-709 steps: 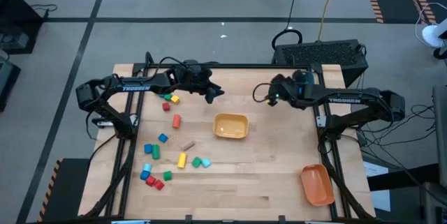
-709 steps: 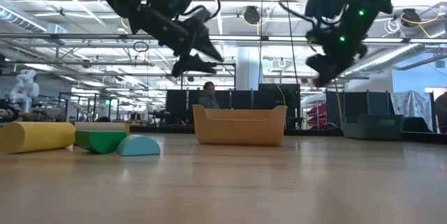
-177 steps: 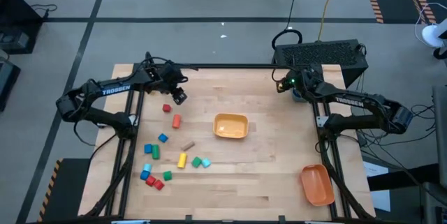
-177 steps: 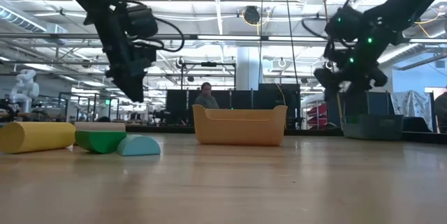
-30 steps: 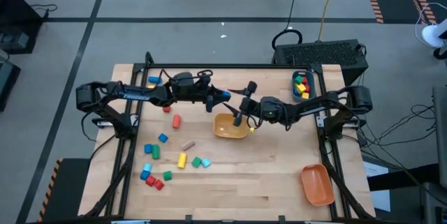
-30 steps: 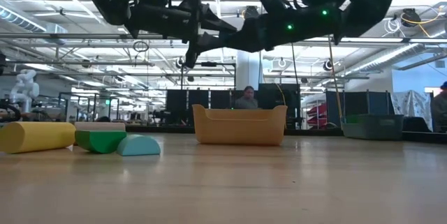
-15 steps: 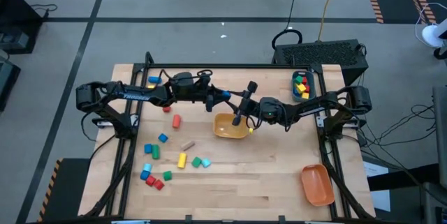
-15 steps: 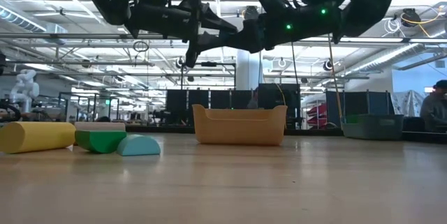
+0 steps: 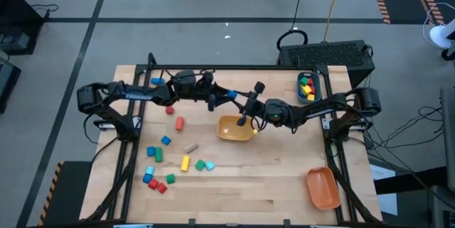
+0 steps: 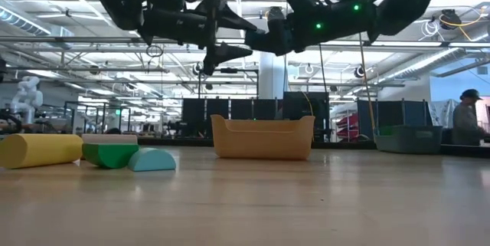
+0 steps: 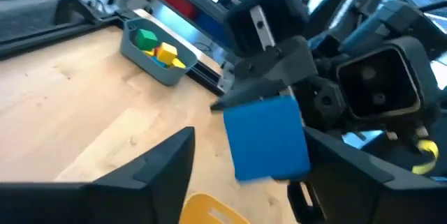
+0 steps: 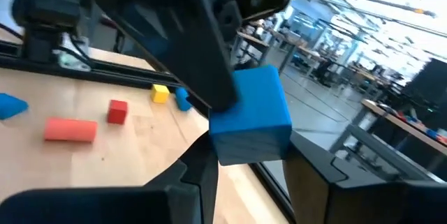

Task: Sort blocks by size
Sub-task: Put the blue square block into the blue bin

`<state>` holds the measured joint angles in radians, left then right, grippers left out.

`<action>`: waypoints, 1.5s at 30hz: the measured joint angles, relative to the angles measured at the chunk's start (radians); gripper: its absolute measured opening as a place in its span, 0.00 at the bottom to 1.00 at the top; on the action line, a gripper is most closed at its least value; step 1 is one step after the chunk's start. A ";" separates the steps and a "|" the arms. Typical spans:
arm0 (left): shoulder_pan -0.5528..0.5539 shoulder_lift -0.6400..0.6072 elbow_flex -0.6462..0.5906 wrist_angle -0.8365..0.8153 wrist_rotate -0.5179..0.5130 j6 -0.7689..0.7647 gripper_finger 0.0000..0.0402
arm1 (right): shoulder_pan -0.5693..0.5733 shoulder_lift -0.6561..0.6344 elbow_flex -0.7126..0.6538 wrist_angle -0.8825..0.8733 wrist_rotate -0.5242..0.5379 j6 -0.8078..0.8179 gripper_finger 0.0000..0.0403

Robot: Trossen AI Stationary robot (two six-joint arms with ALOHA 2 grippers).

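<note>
A blue cube [image 9: 230, 94] hangs between both grippers above the far-left rim of the yellow bin [image 9: 226, 133]. My right gripper [image 12: 251, 144] is shut on it and also shows in the high view [image 9: 237, 101]. My left gripper [image 11: 248, 140] is open around the same cube and also shows in the high view [image 9: 223, 98]. Several loose blocks [image 9: 170, 158] lie on the table's left half. More blocks lie in the teal bin [image 9: 299, 80] at the far right. My right gripper pinches the blue cube by two opposite faces [image 12: 230, 147] between its two fingers. The fingers come level from the table's right side. The cube is lifted clear, above the yellow bin's rim. My left gripper comes level from the table's left. One finger [image 12: 206, 56] lies against one face of the cube [image 12: 227, 88], and the other finger [image 11: 150, 172] stands apart from it.
An orange bin [image 9: 334, 192] stands at the near right corner. A red cube [image 9: 169, 110], a red cylinder [image 9: 179, 123] and a blue block [image 9: 155, 81] lie under and beside the left arm. In the low view a yellow cylinder [image 10: 38, 150] and green blocks [image 10: 111, 154] lie at the left.
Both grippers have come together over the yellow bin and risen a little. In the low view my left gripper's fingers stand wider apart than half a second ago, while the blue cube stays in my right gripper.
</note>
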<state>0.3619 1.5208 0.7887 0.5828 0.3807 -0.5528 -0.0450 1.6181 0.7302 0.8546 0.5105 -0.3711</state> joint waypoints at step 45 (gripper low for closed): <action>0.335 -0.376 -0.002 -0.991 -0.414 0.413 0.69 | -0.547 -0.386 -0.001 -1.745 0.192 1.187 0.30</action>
<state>0.6974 1.1450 0.7872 -0.4085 -0.0330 -0.1400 -0.5924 1.2324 0.7288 -0.8901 0.7030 0.8157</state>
